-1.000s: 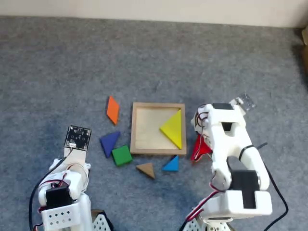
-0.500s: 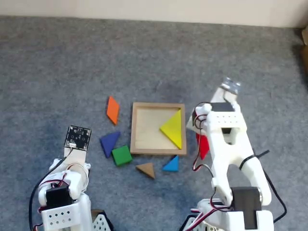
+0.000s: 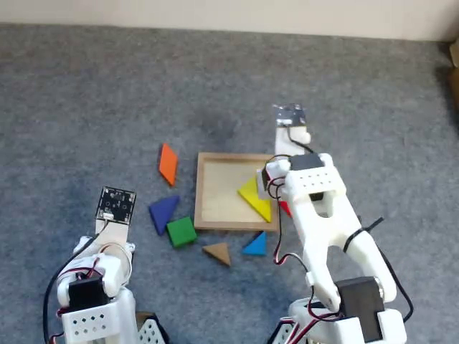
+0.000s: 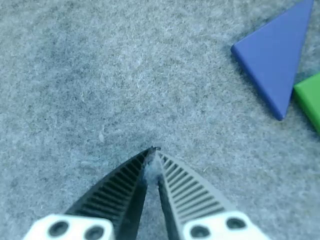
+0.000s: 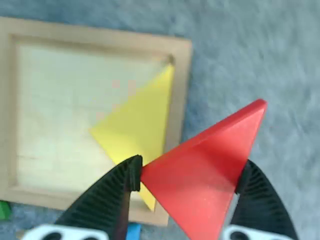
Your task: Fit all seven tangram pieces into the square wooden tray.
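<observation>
1 yellow triangle (image 3: 257, 192) lies inside the wooden tray (image 3: 200, 193). The right hand (image 5: 190, 171) grasps the red triangle (image 5: 210, 160) over the tray's right rim. The left hand (image 4: 152, 155) is clenched and empty, low over the tabletop (image 4: 100, 75) near a blue triangle (image 4: 275, 55) and a green square (image 4: 310, 100).

Pale wooden tray (image 3: 201, 193), fuzzy grey carpet (image 3: 107, 93)

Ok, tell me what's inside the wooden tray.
One yellow triangle lies in the wooden tray along its right wall; the remaining floor is bare. The red triangle held by the right gripper hides part of the tray's right rim in the wrist view.
</observation>
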